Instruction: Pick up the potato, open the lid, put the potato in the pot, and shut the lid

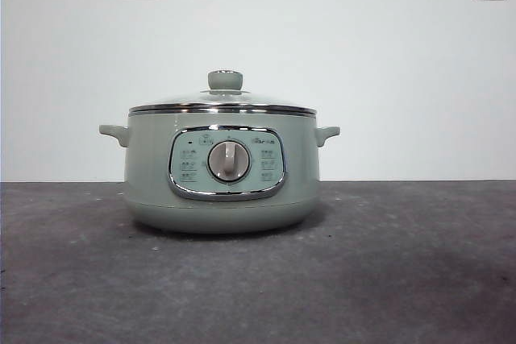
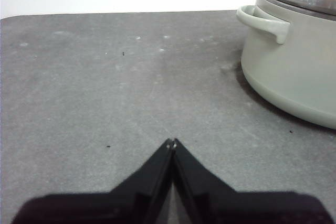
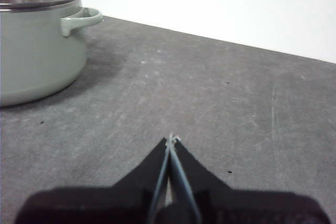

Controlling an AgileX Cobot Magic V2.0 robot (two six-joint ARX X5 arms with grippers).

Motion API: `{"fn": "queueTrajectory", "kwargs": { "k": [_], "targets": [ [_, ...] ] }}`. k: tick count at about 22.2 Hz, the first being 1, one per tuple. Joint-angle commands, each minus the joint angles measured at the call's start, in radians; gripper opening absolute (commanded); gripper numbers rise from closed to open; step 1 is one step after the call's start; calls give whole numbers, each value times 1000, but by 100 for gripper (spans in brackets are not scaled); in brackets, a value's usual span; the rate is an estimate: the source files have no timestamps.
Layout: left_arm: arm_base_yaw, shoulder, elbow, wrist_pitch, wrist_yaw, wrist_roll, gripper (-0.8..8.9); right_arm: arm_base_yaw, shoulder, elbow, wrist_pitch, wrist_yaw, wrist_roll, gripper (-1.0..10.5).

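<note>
The sage-green cooker pot point(image 1: 222, 175) stood mid-table with the glass lid point(image 1: 224, 102) seated on it. The left gripper point(image 2: 172, 141) had the pot at about two o'clock, the right gripper point(image 3: 171, 139) at about ten; both were pinched closed, empty, seemingly equally near. No potato showed anywhere.

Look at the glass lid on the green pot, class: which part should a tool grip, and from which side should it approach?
Grip the green knob at the centre of the lid, coming straight down from above. The knob stands upright and clear of the shallow dome; the chrome rim sits flush on the pot, giving the jaws probably no edge to catch.
</note>
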Motion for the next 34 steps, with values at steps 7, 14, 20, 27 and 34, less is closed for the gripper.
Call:
{"fn": "queueTrajectory", "kwargs": {
  "k": [7,14,20,27,34],
  "targets": [
    [1,0,-10,6,5,12,-3,-13,-58,-23,-58,21,56,0],
    [1,1,-10,6,5,12,-3,-13,-58,-23,-72,140,173,0],
    [1,1,-10,6,5,12,-3,-13,-58,-23,-70,143,172,0],
    [1,1,-10,6,5,12,-3,-12,-58,-23,-70,143,172,0],
    [1,1,-10,6,5,12,-3,-12,-58,-22,-70,143,172,0]
  ]
}}
